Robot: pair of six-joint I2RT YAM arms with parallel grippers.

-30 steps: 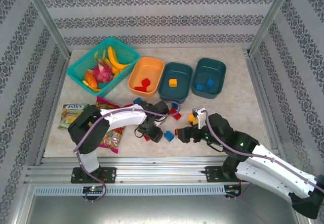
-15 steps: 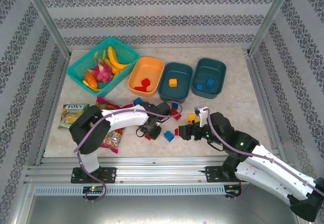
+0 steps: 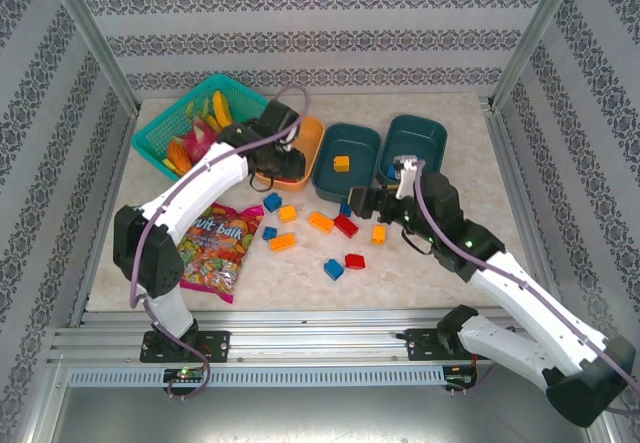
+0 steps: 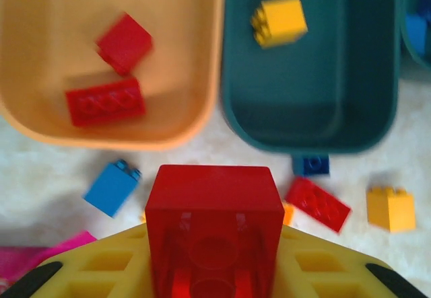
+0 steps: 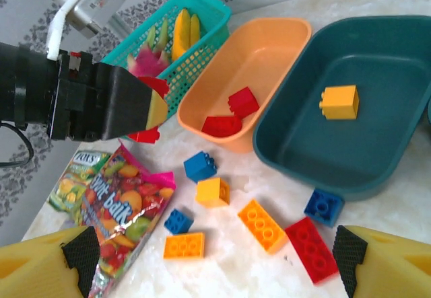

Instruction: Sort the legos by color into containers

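Our left tool (image 5: 151, 113) is clamped on a red lego (image 4: 214, 207) at the orange tub's (image 4: 182, 35) near rim (two reds (image 4: 105, 101) lie inside); we'd carry it over the tub floor, then release low. Our right tool (image 3: 365, 201) hangs empty, jaws apart.

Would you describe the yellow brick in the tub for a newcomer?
Three tubs line the table's far side. The middle tub, dark teal, holds one yellow brick. It is alone there; other yellow bricks lie loose on the table.
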